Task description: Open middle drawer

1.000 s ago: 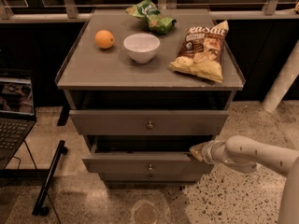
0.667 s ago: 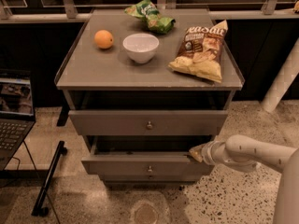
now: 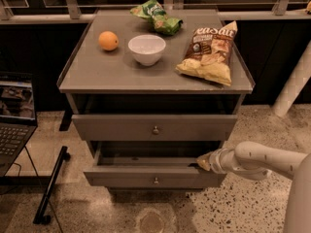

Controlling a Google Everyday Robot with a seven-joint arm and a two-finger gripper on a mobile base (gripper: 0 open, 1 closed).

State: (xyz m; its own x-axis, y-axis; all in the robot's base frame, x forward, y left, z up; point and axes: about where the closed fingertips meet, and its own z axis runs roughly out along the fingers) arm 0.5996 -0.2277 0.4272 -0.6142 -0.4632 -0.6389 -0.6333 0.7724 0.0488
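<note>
The grey cabinet shows two flat drawer fronts, each with a small round knob. The middle drawer is the lower one. It is pulled partway out, and its dark inside shows behind the front. Its knob is at the centre. The upper drawer sits nearly flush. A third drawer is hidden below. My gripper, on a white arm coming from the right, rests at the top right edge of the middle drawer's front.
On the cabinet top lie an orange, a white bowl, a brown chip bag and a green bag. A laptop is at left, a black stand leg on the floor and a white pole at right.
The middle drawer has slid a little further out toward the camera, and my gripper has moved with its right edge.
</note>
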